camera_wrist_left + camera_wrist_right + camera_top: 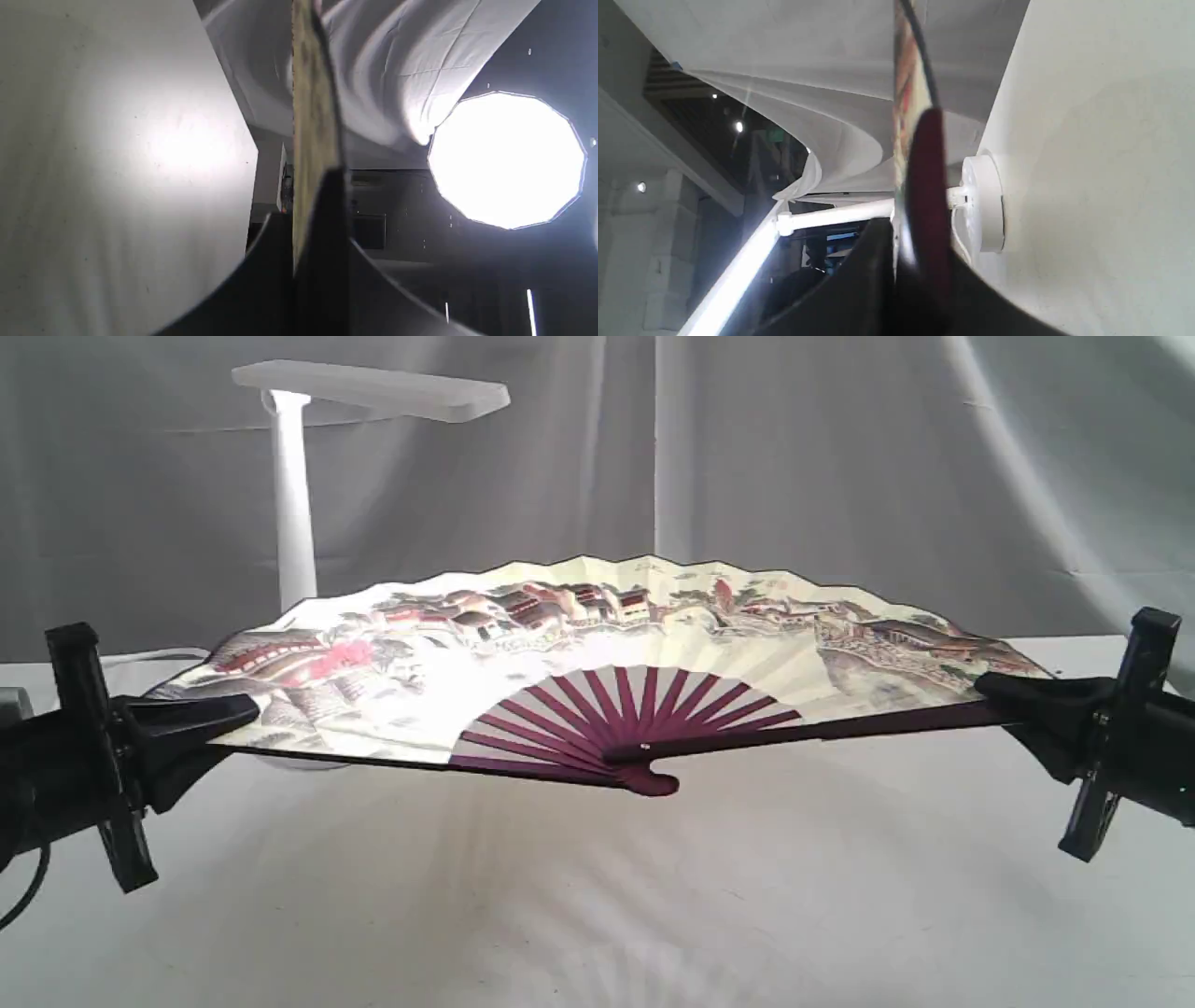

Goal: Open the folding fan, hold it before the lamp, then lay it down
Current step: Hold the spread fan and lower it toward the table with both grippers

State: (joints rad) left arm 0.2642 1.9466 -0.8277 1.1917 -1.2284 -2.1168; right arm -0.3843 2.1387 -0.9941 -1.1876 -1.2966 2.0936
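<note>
The folding fan (597, 644) is spread fully open, its cream leaf painted with a village and its maroon ribs meeting at the pivot in the middle. It hangs a little above the white table, tilted back. My left gripper (238, 714) is shut on the fan's left guard, and my right gripper (994, 695) is shut on its right guard. Behind the fan's left half stands the white lamp (294, 495), its base hidden by the leaf. The left wrist view has the fan (313, 116) edge-on between the fingers (327, 242); the right wrist view shows the fan's guard (927, 186) and the lamp's base (983, 200).
A white table (597, 896) lies under the fan, with pleat shadows on it. Grey cloth hangs as a backdrop (840, 457) behind. A bright round studio light (507, 158) shows in the left wrist view. A white cord (149, 658) runs along the table at the left.
</note>
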